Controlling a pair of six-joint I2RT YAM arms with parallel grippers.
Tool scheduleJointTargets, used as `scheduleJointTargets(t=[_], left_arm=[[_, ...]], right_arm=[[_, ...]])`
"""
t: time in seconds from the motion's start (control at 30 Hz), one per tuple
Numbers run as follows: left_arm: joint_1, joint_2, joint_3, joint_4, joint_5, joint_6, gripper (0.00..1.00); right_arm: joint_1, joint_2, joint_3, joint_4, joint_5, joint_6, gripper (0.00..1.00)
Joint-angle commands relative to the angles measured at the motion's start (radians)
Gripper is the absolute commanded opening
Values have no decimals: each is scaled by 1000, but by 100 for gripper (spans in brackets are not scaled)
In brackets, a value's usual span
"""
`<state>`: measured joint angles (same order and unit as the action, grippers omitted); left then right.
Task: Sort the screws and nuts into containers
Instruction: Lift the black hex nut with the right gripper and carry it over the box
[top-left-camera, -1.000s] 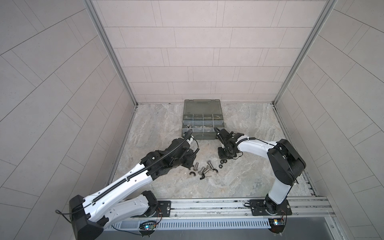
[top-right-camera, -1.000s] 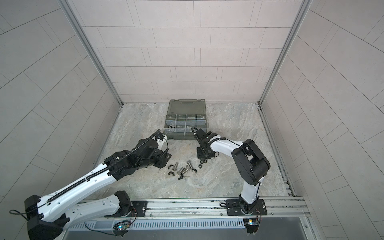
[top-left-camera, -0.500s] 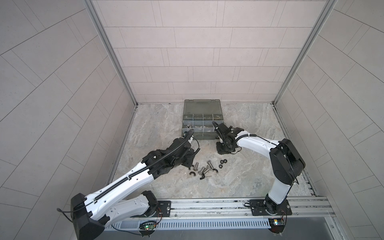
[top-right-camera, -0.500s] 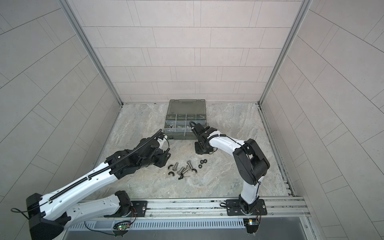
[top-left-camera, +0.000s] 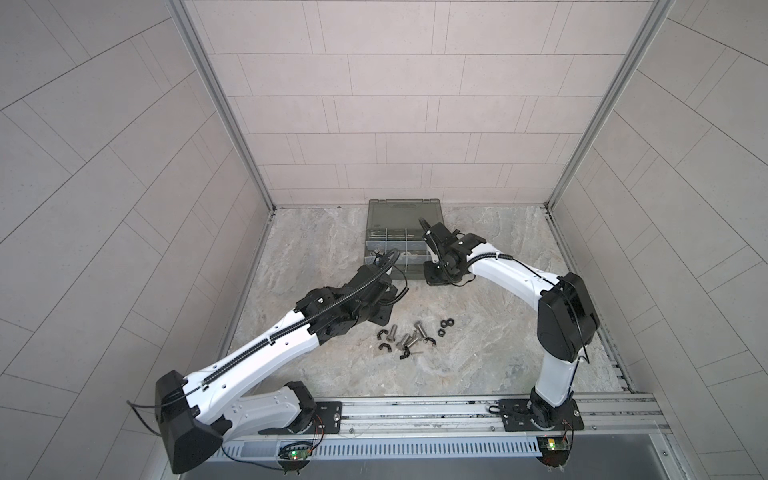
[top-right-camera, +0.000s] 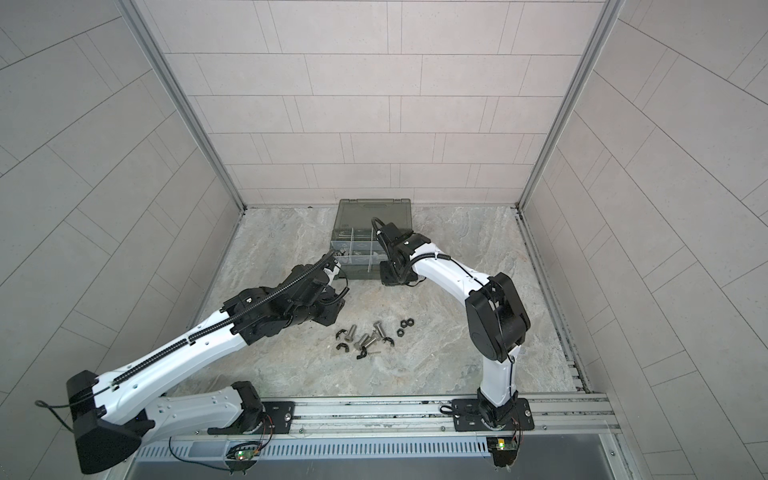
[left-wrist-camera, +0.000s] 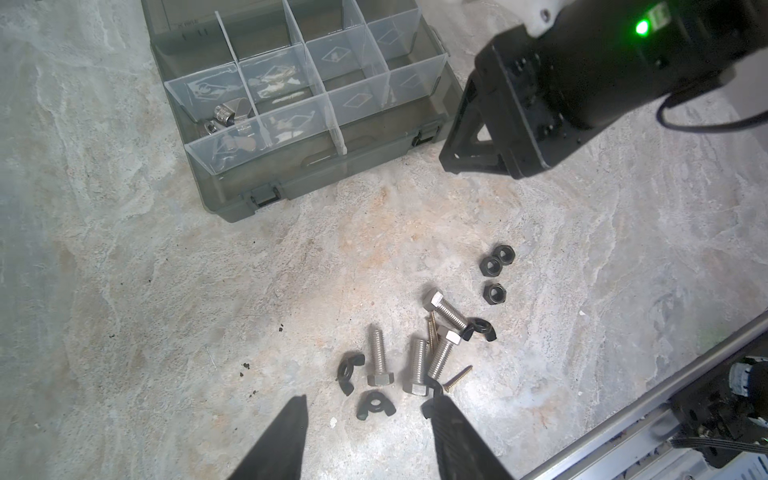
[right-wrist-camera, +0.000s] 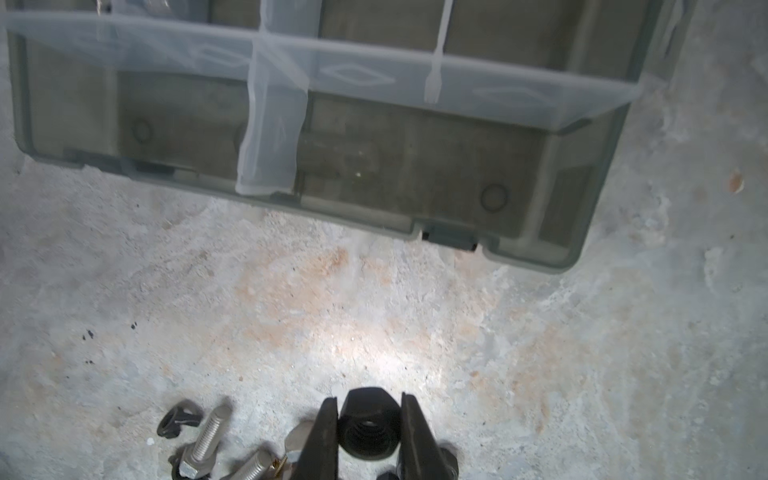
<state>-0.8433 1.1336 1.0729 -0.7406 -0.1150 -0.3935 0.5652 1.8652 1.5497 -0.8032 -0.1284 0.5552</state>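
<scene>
On the floor well in front of the case (left-wrist-camera: 316, 172), on the robot's side, lies the loose pile. It holds four stubby silver screws (left-wrist-camera: 417, 361), with a few black winged pieces (left-wrist-camera: 347, 370) and two thin brass screws (left-wrist-camera: 457, 378) mixed among them. Three black nuts (left-wrist-camera: 494, 293) sit at the edge of the pile nearest the case. The left claw (left-wrist-camera: 370, 397) hangs over the side of the pile farthest from the case, jaws apart and holding nothing.

Just short of the case's front wall, towards its right end, the right claw (right-wrist-camera: 369, 399) is pinched on one black nut (right-wrist-camera: 368, 432), a jaw on each side and the hole facing the wrist camera.

The nut looks like hard, smooth steel, small and light. It will not give, so the hold depends on two opposite flats; caught on its corners it could swivel or squirt out. Dropped from a height it would likely bounce or roll, so it should be let go low inside a compartment.

The pale dividers (right-wrist-camera: 457, 70) stand higher than the case's wall, and the claw must clear them. The front compartments look empty. Silver winged nuts (left-wrist-camera: 226, 116) lie in one towards the case's left end, where the left arm's cable hose (top-left-camera: 376, 272) also reaches. Behind, the lid (top-left-camera: 395, 210) lies open.
</scene>
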Motion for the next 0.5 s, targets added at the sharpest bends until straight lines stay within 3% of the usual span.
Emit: scheduleJointTargets(t=[0.0, 0.23, 0.47], left_arm=[[15, 17, 41, -37, -7, 33, 54], [58, 60, 81, -50, 2, 61, 54], [84, 81, 90, -45, 23, 79, 55]], right_arm=[[-39, 47, 92, -56, 6, -20, 16], [-116, 210, 349, -109, -5, -43, 16], [-198, 355, 503, -121, -20, -50, 17]])
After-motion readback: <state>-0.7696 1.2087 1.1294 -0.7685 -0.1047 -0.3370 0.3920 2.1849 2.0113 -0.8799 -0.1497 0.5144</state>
